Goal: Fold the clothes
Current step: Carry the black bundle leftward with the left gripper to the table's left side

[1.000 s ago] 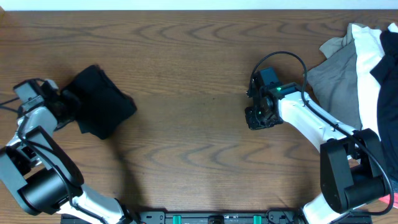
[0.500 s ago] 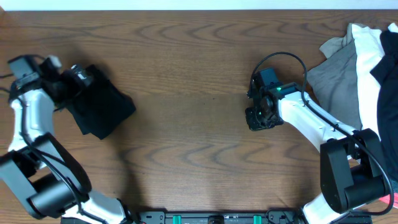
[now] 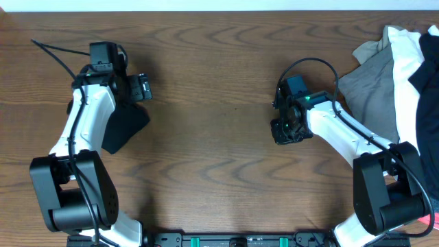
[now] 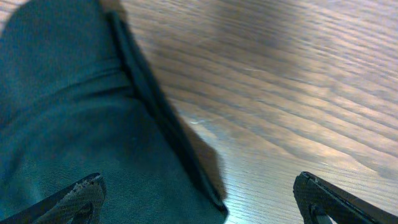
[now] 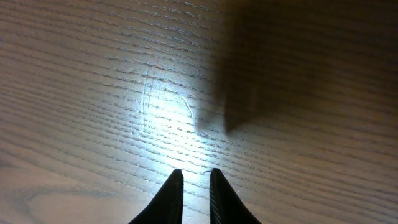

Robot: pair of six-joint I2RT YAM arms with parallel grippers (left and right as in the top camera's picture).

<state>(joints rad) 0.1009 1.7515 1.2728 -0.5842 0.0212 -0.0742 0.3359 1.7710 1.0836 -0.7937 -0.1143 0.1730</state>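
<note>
Gaping left claw point(image 4: 199, 198) hangs over black garment point(image 4: 62, 124) edge.

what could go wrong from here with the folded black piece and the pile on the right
1. The open left gripper hangs well above the edge of the black garment; coming back down could snag that edge and undo the fold.
2. The right gripper is shut and empty over bare table; reaching into the clothes pile, where grey, white and black pieces overlap, it may drag several at once.
</note>
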